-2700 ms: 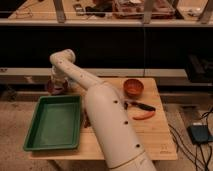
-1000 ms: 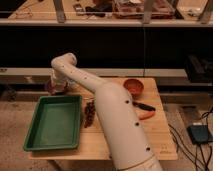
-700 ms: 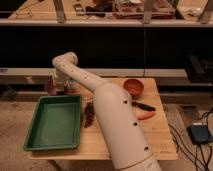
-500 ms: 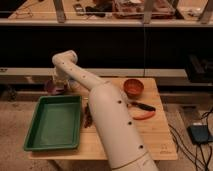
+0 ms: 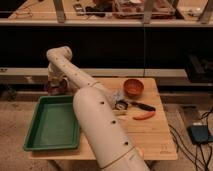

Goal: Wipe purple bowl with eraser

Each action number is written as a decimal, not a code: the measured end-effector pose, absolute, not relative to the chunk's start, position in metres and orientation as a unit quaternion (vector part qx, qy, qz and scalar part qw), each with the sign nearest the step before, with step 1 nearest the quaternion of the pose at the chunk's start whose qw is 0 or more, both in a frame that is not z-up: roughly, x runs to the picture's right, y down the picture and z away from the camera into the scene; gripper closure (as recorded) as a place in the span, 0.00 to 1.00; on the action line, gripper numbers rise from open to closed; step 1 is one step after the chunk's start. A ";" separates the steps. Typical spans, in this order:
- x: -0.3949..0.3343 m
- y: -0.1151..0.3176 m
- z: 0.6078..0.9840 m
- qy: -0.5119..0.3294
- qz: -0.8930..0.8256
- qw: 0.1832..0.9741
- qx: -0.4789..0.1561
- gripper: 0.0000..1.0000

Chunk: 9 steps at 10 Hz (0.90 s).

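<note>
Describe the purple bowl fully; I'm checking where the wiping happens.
The purple bowl is small, round and dark purple-maroon. It sits upright at the table's far-left corner, just beyond the green tray. The arm comes down over it, and the claw sits right above it, hiding much of the inside. Whether they touch cannot be told.

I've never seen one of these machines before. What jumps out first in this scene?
The big white arm fills the middle, rising from the bottom edge and bending back to the table's far left corner. There the gripper reaches down at the purple bowl. Next you'd notice the green tray on the left of the wooden table and the orange bowl at the far right.
</note>
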<state>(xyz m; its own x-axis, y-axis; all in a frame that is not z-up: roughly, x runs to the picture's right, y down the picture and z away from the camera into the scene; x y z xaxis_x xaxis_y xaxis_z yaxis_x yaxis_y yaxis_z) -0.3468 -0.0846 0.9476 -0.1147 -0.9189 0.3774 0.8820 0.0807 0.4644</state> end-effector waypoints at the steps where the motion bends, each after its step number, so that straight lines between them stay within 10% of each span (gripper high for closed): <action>1: -0.354 -0.083 0.945 -0.320 -0.680 0.659 0.035 1.00; 9: -0.331 -0.039 0.946 -0.303 -0.643 0.703 0.024 1.00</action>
